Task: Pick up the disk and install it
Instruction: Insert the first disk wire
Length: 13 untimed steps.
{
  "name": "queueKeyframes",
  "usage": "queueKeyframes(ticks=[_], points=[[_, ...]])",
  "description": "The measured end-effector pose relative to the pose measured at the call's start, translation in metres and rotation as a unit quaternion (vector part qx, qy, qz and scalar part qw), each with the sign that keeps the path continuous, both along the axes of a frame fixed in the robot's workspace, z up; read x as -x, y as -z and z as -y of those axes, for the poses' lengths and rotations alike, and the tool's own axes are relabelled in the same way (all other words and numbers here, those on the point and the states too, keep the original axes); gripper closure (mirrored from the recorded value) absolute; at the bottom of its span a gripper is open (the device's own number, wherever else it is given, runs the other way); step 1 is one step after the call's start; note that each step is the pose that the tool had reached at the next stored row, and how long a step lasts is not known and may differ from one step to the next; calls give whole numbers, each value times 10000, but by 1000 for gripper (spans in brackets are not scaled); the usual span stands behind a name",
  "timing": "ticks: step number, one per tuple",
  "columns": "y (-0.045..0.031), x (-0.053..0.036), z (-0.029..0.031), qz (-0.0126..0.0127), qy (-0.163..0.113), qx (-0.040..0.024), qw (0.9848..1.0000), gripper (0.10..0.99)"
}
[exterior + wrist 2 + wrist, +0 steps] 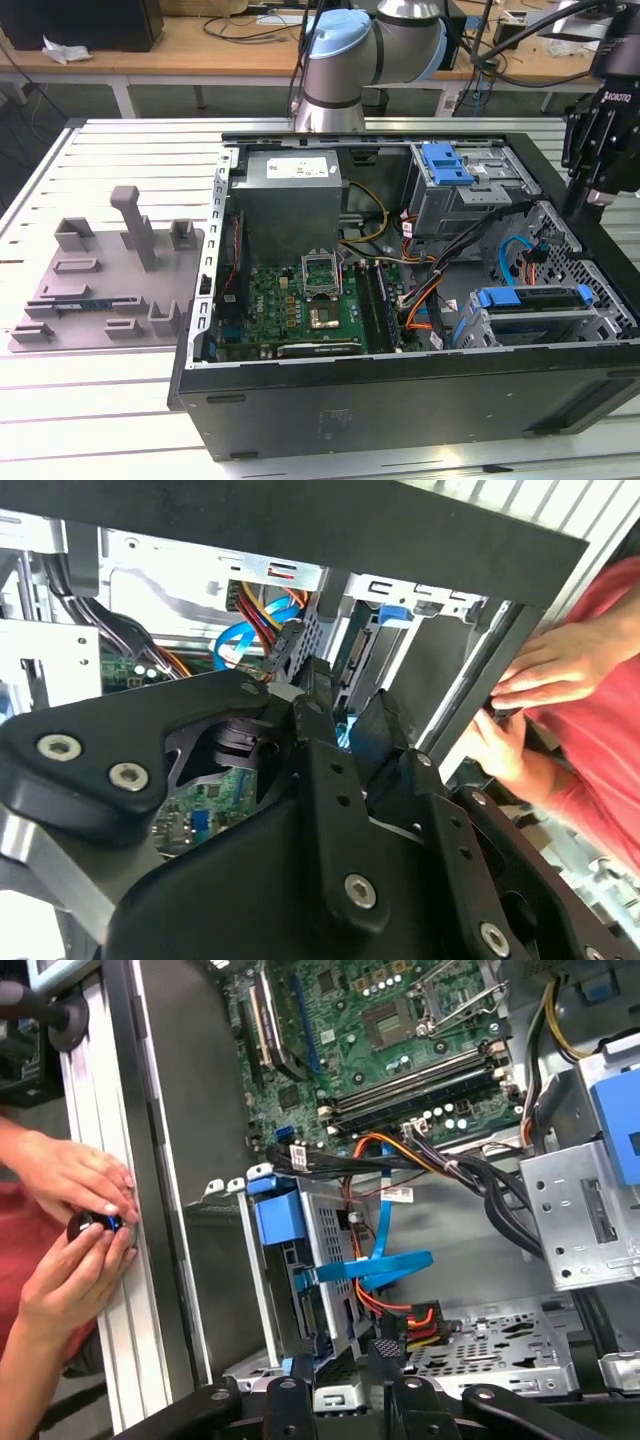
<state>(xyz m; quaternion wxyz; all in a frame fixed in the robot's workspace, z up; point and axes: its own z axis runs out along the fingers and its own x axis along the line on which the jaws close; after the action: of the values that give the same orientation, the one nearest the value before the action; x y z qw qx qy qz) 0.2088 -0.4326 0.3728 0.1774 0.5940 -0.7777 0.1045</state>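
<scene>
The computer case (400, 410) lies open on the slatted tabletop (100, 400). At the lower right of the exterior view, the disk (525, 297) sits inside a grey metal cage (520, 330) within the case. Its blue carrier frame shows along the top edge, and the silver body is mostly hidden. In the first wrist view the disk (280, 1225) shows its blue front in the same cage.

The claw (590, 196) hangs at the upper right of the exterior view, over the case's wall and apart from the disk. In the first wrist view the claw (342, 1355) has its two fingertips spread, and something is most likely held between them.

A blue latch is fixed to the upper cage. A person's hands (75, 1175) hold a small dark part at the edge of the tabletop, beside the case.
</scene>
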Motion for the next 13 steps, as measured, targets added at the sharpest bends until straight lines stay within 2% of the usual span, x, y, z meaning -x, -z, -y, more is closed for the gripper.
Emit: queueKeyframes(ticks=[5,7,8,10,11,13], points=[[34,-2,-6,8,206,2,9998,733],[49,-4,-30,12,229,5,9997,733],[57,-7,-54,12,231,8,9997,733],[101,-16,-174,12,231,19,9997,733],[133,-21,-254,13,231,43,9997,733],[161,-33,-291,14,231,107,9997,733]])
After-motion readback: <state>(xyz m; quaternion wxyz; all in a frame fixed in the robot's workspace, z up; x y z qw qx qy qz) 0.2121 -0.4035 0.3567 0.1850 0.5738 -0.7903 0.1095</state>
